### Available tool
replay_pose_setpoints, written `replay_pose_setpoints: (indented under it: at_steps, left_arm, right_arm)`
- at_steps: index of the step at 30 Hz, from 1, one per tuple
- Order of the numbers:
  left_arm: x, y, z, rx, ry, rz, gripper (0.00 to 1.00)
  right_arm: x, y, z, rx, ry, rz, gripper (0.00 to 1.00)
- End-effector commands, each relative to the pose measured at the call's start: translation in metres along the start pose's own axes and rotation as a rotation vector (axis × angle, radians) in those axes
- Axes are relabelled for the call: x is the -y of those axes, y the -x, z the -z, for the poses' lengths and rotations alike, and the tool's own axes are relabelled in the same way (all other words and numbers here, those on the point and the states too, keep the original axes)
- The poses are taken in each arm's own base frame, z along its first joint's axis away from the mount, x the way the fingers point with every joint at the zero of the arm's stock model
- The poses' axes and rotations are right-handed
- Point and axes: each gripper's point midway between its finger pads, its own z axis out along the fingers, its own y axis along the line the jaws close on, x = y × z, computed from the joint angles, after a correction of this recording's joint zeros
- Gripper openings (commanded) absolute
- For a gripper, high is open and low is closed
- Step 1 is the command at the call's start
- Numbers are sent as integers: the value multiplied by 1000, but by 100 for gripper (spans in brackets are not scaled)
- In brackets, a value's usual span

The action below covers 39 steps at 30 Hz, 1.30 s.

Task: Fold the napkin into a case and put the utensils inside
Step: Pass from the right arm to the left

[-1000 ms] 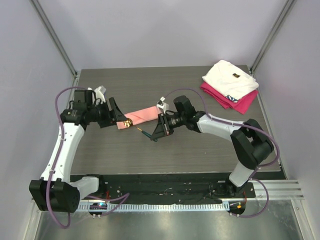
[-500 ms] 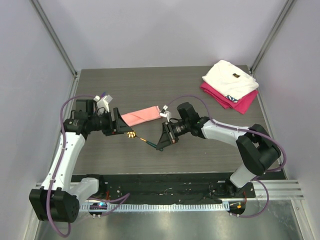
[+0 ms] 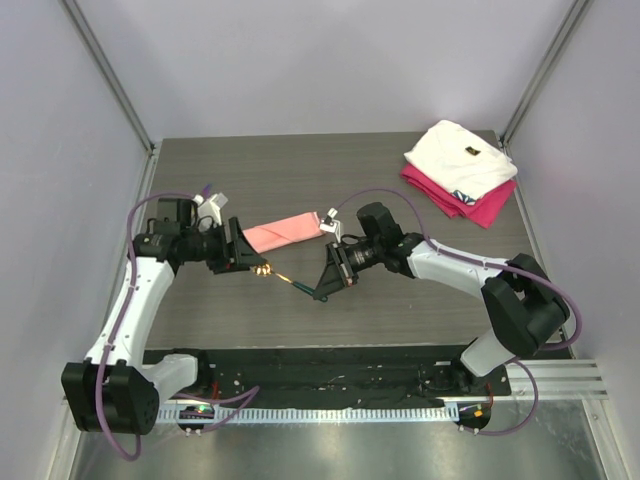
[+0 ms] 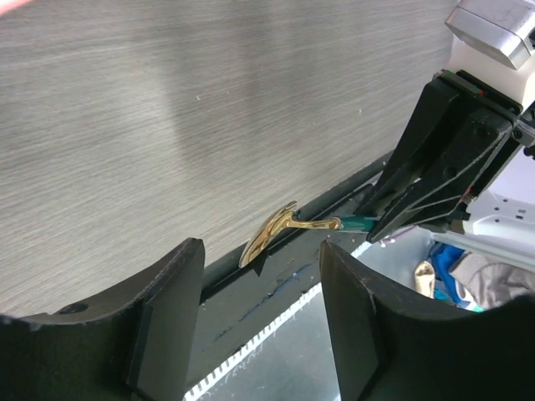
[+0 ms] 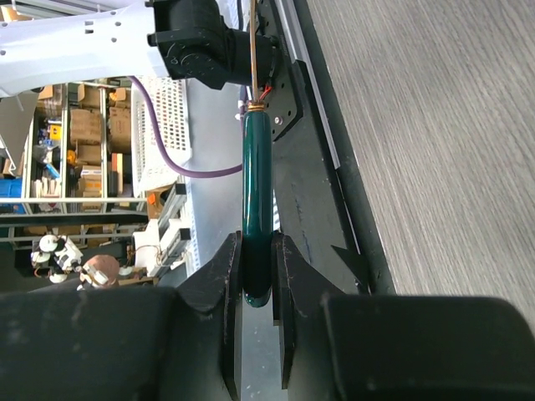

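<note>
1. Spoon (image 3: 284,277): slim utensil with a gold bowl, a thin gold neck and a dark green handle. It is carried off the tabletop (image 3: 420,300), slanting between the two grippers, with the bowl toward the left arm and the handle toward the right.
2. Right gripper (image 3: 322,291): narrow, its fingers pinched on the end of the green handle. The wrist view shows the handle (image 5: 257,200) running straight out from between the fingers.
3. Left gripper (image 3: 248,263): wide, holding nothing. In its wrist view the gold bowl (image 4: 269,236) sits just ahead of the gap between the two fingers, touching neither.
4. Napkin (image 3: 282,233): salmon-pink cloth, folded into a narrow strip and lying flat on the tabletop just beyond the spoon. Its left end is near the left gripper and its right end is beside the right wrist.
5. Folded white cloth (image 3: 458,155): far right corner of the tabletop, well apart from the napkin.
6. Folded magenta cloth (image 3: 478,205): beneath the white cloth, showing along its near edge.
7. Tabletop: dark grey wood-grain surface.
</note>
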Motion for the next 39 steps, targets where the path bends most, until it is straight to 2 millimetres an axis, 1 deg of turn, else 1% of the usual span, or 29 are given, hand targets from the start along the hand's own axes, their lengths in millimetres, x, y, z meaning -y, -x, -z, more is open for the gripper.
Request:
replay_pose_setpoints:
  at_steps: [1, 2, 6, 7, 15, 18, 19, 21, 22, 24, 25, 26, 27, 28, 29, 30, 31, 32, 33, 34, 35, 36, 37, 38, 39]
  left_arm:
    - [12, -3, -2, -17, -85, 3, 59]
    - [14, -3, -3, -16, -100, 5, 55]
    - [16, -6, -4, -32, -122, 21, 49]
    - [16, -6, -4, -33, -127, 22, 45]
    - [18, -6, -3, -25, -137, 19, 39]
    - [18, -6, -4, -30, -139, 21, 34]
    - [18, -7, -4, -33, -139, 22, 29]
    - [18, -7, -4, -33, -137, 20, 23]
    - [18, -6, -3, -30, -134, 21, 17]
    - [17, -5, -3, -20, -124, 22, 11]
    - [16, -4, -3, -16, -121, 23, 4]
    - [13, -2, -3, 0, -98, 23, 0]
    - [8, 1, -3, 16, -69, 33, 0]
    - [4, 5, -2, 37, -40, 38, 0]
    - [0, 8, -1, 61, -12, 57, 0]
    - [-13, 18, 4, 126, 63, 71, 0]
    - [-19, 22, 7, 159, 92, 89, 0]
    - [-22, 28, 9, 196, 114, 108, 0]
    - [-32, 38, 16, 260, 156, 140, 0]
    - [-43, 43, 21, 303, 186, 177, 0]
    - [-48, 48, 23, 333, 197, 200, 0]
    - [-51, 55, 24, 371, 197, 229, 0]
    - [-62, 60, 28, 405, 226, 258, 0]
    - [-66, 62, 28, 421, 235, 277, 0]
    - [-71, 70, 31, 456, 244, 298, 0]
  right_arm:
    - [-18, 3, 5, 3, 55, 58, 1]
    - [-18, 3, 5, 2, 56, 55, 1]
    - [-21, 2, 5, 4, 87, 47, 1]
    - [-21, 1, 5, 2, 89, 45, 1]
    - [-18, -2, 3, -11, 85, 25, 1]
    - [-17, -1, 2, -12, 84, 21, 1]
    - [-17, 0, 2, -12, 84, 24, 1]
    - [-16, 1, 2, -12, 81, 18, 1]
    - [-16, 2, 2, -10, 79, 18, 1]
    - [-15, 4, 1, -7, 71, 18, 1]
    - [-14, 7, 1, -1, 66, 19, 4]
    - [-14, 10, 0, 4, 58, 20, 7]
    - [-10, 13, 0, 13, 39, 10, 13]
    - [-1, 20, 0, 46, -12, -1, 22]
    - [4, 29, 1, 72, -47, -6, 34]
    - [11, 36, 3, 99, -78, -28, 39]
    - [25, 48, 7, 153, -151, -73, 43]
    - [37, 58, 17, 196, -205, -106, 51]
    - [46, 66, 23, 233, -250, -122, 54]
    - [57, 74, 30, 270, -302, -139, 55]
    - [73, 88, 44, 335, -376, -157, 57]
    - [80, 95, 52, 366, -410, -167, 60]
    - [85, 101, 59, 393, -431, -172, 62]
    - [94, 110, 68, 432, -467, -187, 63]
    - [102, 118, 80, 466, -490, -200, 64]
